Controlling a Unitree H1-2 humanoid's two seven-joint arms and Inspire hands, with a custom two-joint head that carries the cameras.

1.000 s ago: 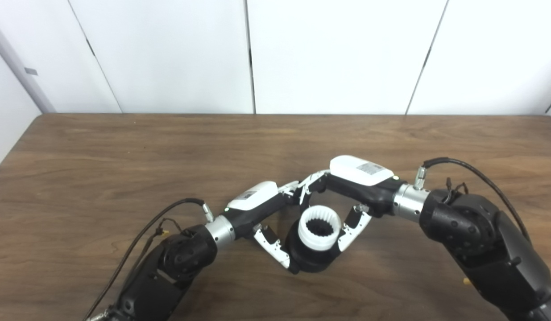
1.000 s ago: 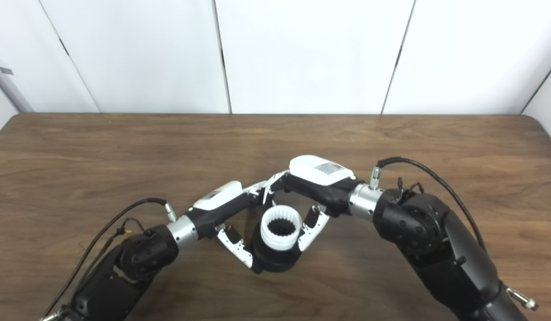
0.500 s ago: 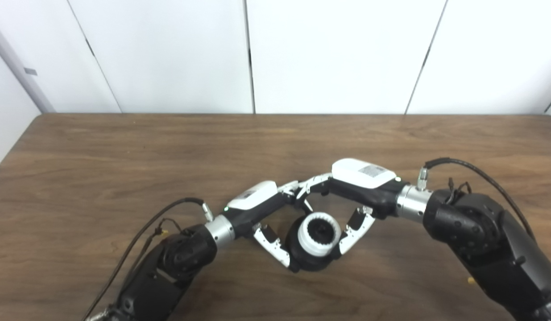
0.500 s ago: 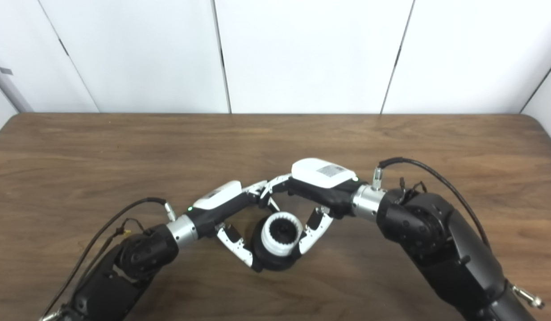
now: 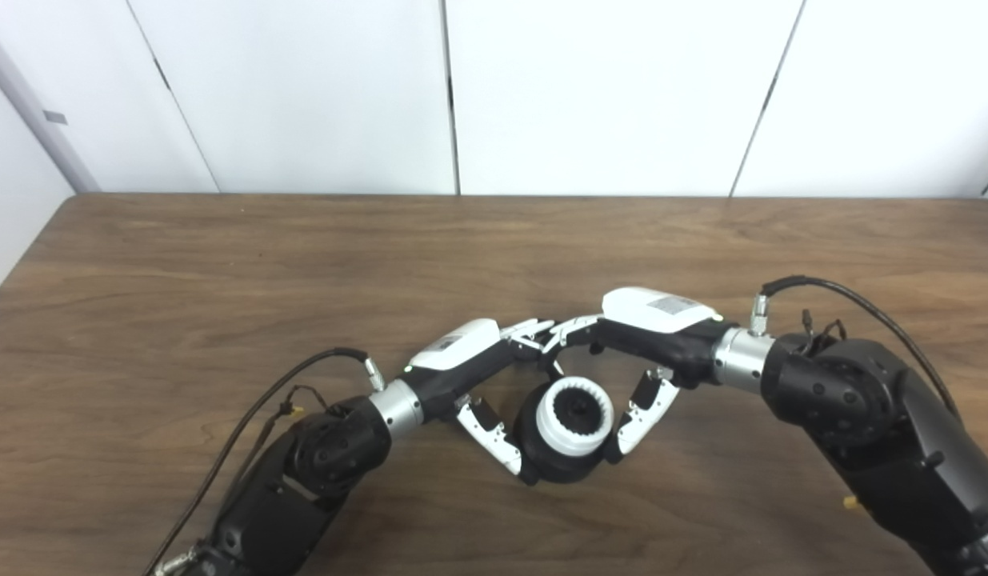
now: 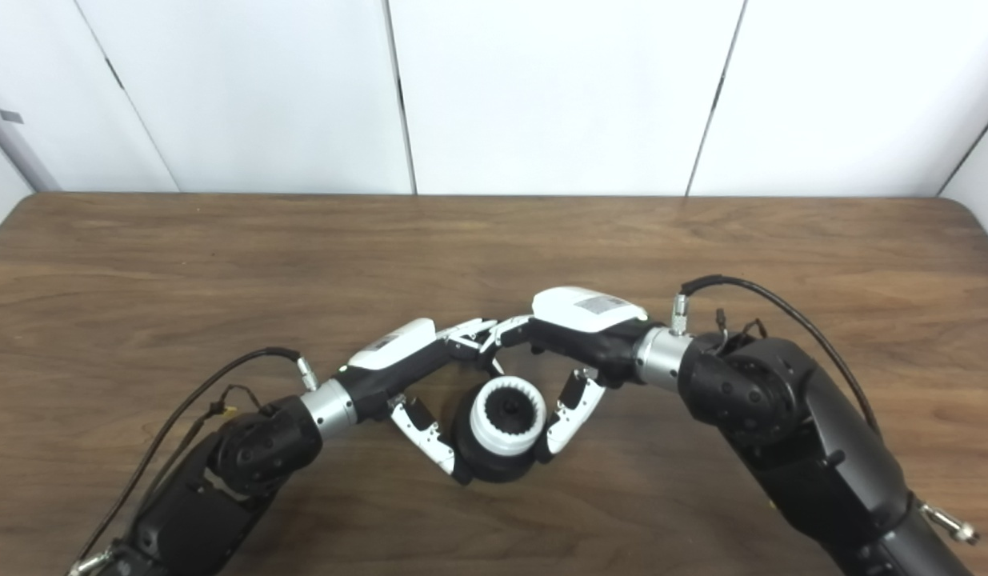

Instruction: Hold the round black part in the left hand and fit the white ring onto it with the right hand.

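Left hand (image 5: 474, 376) gripping black part (image 5: 559, 462), white ring (image 5: 574, 414) seated — bore facing up

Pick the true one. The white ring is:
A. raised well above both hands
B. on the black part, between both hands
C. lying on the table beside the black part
B: the white ring sits on the black part, flanked by the left hand and the right hand.

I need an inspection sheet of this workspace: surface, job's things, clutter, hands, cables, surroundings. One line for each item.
Surface: brown wooden table.
Job's things: white ring, toothed inside, sits on the round black part.
Clutter: nothing seen.
Hands: left hand holds the black part; right hand is open beside the ring.
Cables: a black cable at the left wrist, another at the right wrist.
Surroundings: white wall panels.
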